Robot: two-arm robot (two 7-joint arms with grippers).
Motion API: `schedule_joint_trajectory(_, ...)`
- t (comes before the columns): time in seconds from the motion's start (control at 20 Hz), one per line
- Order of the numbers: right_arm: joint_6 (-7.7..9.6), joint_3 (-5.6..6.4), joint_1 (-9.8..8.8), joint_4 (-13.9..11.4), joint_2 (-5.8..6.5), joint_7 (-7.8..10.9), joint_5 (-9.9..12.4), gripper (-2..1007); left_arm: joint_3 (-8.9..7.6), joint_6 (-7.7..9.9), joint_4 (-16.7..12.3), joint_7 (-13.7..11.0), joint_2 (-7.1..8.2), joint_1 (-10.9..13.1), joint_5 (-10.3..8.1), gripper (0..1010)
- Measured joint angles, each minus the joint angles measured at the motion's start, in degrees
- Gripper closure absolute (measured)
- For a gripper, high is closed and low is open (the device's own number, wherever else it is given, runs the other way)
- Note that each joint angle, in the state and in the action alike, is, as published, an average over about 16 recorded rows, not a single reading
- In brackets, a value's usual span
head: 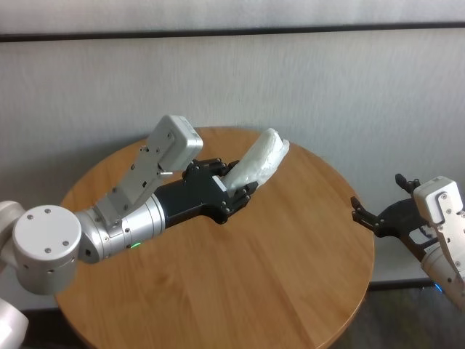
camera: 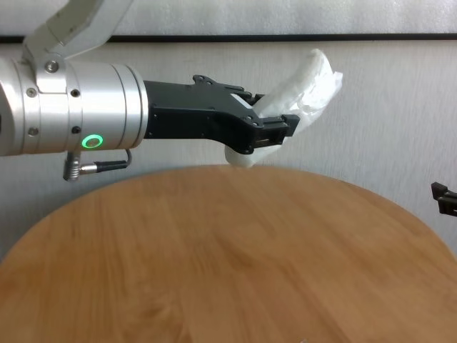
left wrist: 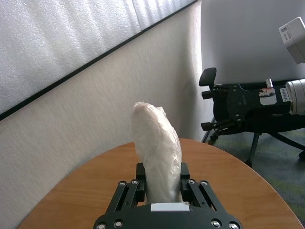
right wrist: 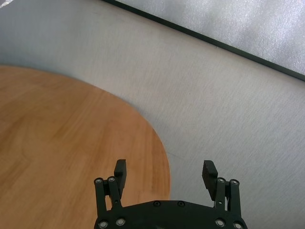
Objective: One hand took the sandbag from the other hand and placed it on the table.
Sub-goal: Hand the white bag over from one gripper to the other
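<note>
Left gripper, frame centre, clenches the sandbag, apparently above the table; right gripper, right edge, spread, empty.

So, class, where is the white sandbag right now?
In the head view the sandbag is clamped in the left gripper, raised above the table's far middle.

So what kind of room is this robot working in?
Probably an office or lab corner: a round wooden table, a plain pale wall, and what looks like an office chair base on the floor beyond.
</note>
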Motion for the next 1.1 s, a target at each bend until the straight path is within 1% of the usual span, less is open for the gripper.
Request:
schedule_joint_trajectory(0.35, -1.41, 0.21, -0.92, -1.42, 0.17, 1.61, -0.08, 0, 0.00, -0.02, 0.00, 0.00, 0.00, 0.00, 0.00, 584)
schedule_joint_trajectory(0.55, -2.34, 0.77, -1.99, -3.09, 0.37, 2.90, 0.35, 0, 0.00, -0.02, 0.00, 0.00, 0.00, 0.00, 0.00, 584)
schedule_joint_trajectory(0.7, -2.88, 1.54, -2.97, -4.68, 0.48, 3.90, 1.28, 0, 0.00, -0.02, 0.00, 0.00, 0.00, 0.00, 0.00, 584)
schedule_joint_trajectory(0.8, -2.93, 2.30, -3.66, -5.76, 0.46, 4.65, 2.52, 0, 0.00, -0.02, 0.00, 0.00, 0.00, 0.00, 0.00, 584)
schedule_joint_trajectory(0.9, -2.69, 3.23, -4.36, -6.88, 0.37, 5.47, 4.24, 0, 0.00, -0.02, 0.00, 0.00, 0.00, 0.00, 0.00, 584)
schedule_joint_trajectory(1.1, -1.34, 5.48, -5.80, -9.22, -0.13, 7.12, 8.86, 0, -0.01, -0.02, 0.00, 0.01, 0.00, 0.00, 0.00, 584)
